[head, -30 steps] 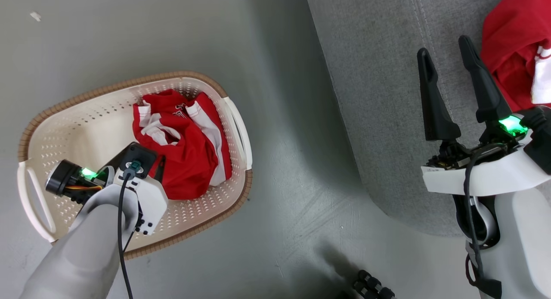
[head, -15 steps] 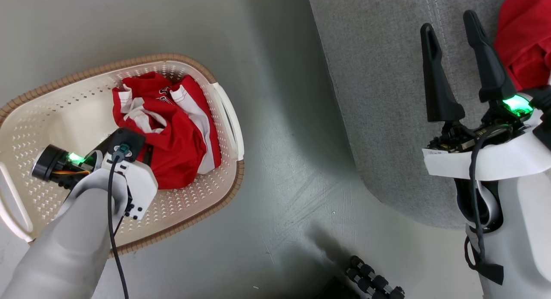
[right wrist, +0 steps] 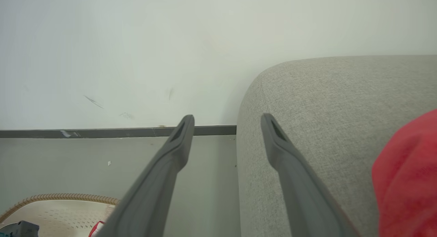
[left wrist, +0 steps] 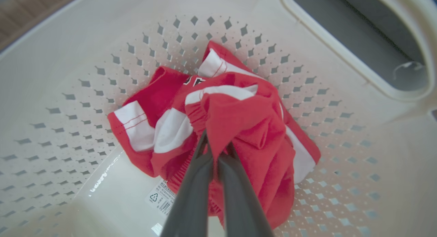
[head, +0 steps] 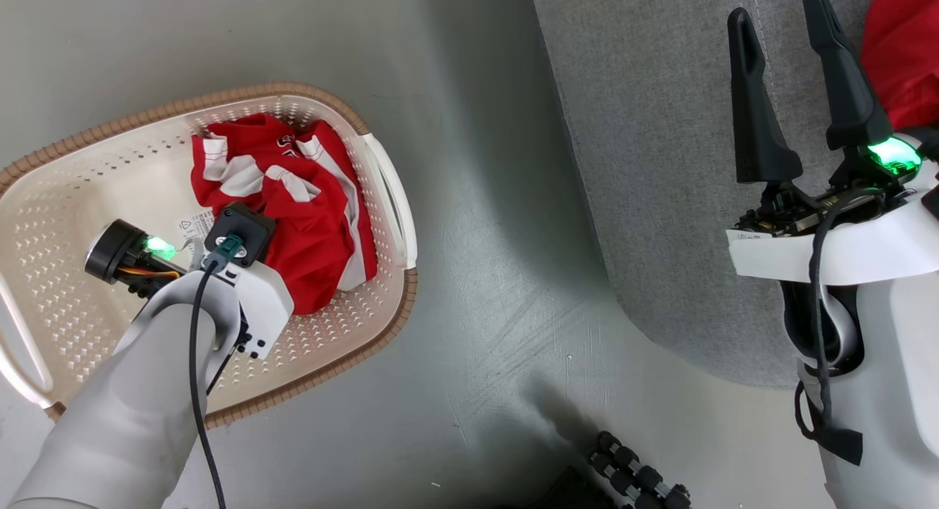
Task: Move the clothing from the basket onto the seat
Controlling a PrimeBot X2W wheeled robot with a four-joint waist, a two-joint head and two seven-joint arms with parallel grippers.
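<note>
Though cut off by the head view's top and right edges, widest of all: the grey seat (head: 645,164) (right wrist: 307,103), rounded corner toward the floor (head: 477,237). On its far right, a red piece (head: 906,61) (right wrist: 406,182), lying on the fabric. Well apart to the left, down on the floor, the basket (head: 73,201) (left wrist: 102,32) (right wrist: 58,196), cream with perforated walls and a brown rim. Inside it, toward the handle (head: 402,212) nearest the seat, the clothing (head: 315,223) (left wrist: 245,121): bunched red with white panels and a scrap of white lettering, rising to a peak. Left gripper (left wrist: 215,144) down in the basket, fingers pressed together on a fold of the clothing at that peak. Right gripper (head: 777,6) (right wrist: 227,118) above the seat, fingers spread, nothing between them, near the red piece. Smallest, on the basket floor, a white label (head: 192,223) (left wrist: 160,197) with a barcode, just beside the clothing's lower edge.
</note>
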